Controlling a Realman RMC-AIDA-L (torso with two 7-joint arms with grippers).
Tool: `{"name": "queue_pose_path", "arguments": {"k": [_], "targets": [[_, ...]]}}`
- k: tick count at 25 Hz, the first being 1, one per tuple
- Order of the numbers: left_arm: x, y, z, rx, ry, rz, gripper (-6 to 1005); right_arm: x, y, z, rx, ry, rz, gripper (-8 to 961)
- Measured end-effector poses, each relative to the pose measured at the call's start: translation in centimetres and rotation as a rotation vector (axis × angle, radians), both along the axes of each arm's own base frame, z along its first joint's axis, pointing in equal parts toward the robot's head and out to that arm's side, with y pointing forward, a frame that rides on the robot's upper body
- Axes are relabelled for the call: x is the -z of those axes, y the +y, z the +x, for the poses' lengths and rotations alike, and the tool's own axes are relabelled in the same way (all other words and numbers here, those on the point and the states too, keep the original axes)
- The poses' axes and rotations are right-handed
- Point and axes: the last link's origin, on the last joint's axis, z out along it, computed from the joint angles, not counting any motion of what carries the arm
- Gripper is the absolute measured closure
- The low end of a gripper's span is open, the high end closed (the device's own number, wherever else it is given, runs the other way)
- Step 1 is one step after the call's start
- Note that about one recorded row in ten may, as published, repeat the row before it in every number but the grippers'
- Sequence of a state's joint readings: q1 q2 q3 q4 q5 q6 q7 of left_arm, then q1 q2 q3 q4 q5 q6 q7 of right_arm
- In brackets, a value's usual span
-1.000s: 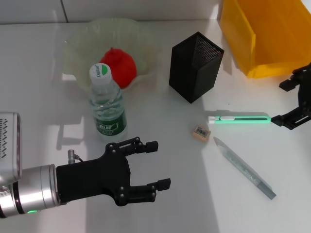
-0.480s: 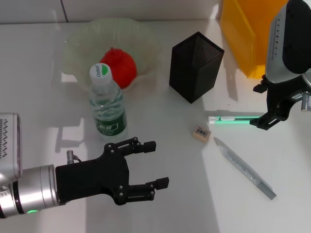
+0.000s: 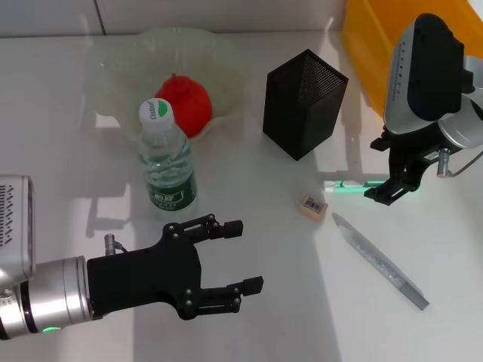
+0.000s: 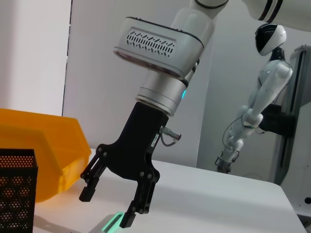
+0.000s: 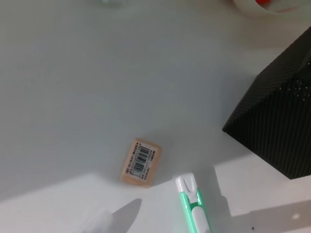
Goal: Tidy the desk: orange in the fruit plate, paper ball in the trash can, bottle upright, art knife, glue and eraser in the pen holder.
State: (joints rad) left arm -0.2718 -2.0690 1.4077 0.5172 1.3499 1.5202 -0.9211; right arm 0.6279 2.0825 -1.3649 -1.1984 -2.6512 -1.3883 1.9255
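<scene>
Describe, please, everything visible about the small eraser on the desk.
The eraser is a small tan-peach rectangular block with a white barcode label on its upper face. It lies flat on the white desk, touching nothing else. It sits in front of the black mesh pen holder, beside the white end of the green art knife. The right claw hangs open above the knife, not over the eraser.
</scene>
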Motion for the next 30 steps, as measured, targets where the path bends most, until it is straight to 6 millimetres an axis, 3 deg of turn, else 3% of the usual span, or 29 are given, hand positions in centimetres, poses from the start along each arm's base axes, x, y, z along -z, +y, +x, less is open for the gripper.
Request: {"name": "queue_pose_path", "arguments": {"k": [7, 12, 17, 30], "targets": [[0.0, 0.0, 0.0, 0.001, 0.002, -0.003, 187, 1.2, 0.4, -0.2, 0.006, 0.043, -0.015, 113], [0.0, -0.1, 0.0, 0.003, 0.000, -0.004, 187, 1.6, 0.4, -0.2, 0.017, 0.041, -0.036, 231], [0.0, -0.1, 0.0, 0.003, 0.001, -0.004, 187, 1.9, 0.5, 0.0, 0.025, 0.038, -0.043, 431], [0.0, -0.1, 0.0, 0.002, 0.001, -0.003, 186, 2.7, 0.9, 0.4, 0.033, 0.036, -0.050, 438]]}}
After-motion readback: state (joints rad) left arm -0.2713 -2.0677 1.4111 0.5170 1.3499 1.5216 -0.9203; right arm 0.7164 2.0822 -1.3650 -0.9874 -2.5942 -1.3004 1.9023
